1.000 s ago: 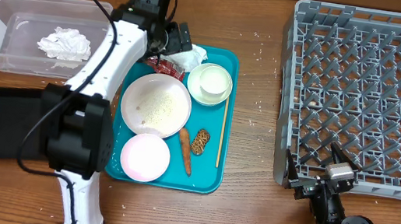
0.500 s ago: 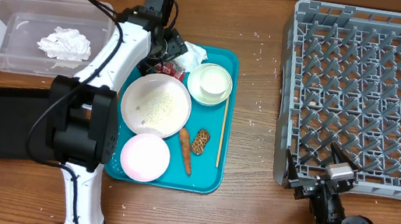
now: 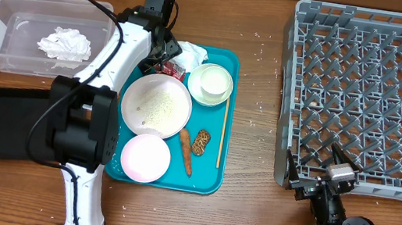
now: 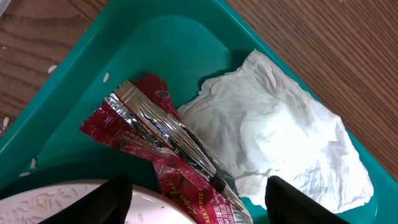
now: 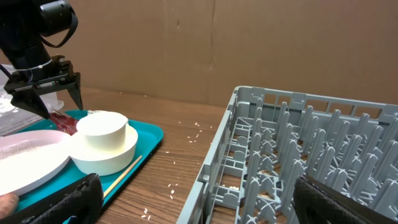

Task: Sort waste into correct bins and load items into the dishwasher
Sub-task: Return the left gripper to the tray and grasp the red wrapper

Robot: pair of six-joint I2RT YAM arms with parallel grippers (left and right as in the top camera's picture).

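The left arm [image 3: 107,76] reached from its base at the near edge of the table toward the far side. Its white links ran almost in line, and the wrist was bent so that the left gripper [image 3: 166,54] pointed down. Its two black fingers [image 4: 109,200] stood apart and gripped nothing. The right arm [image 3: 339,223] sat folded low at the near right. The right gripper [image 3: 313,166] was held roughly level, its fingers [image 5: 78,198] spread wide and empty.
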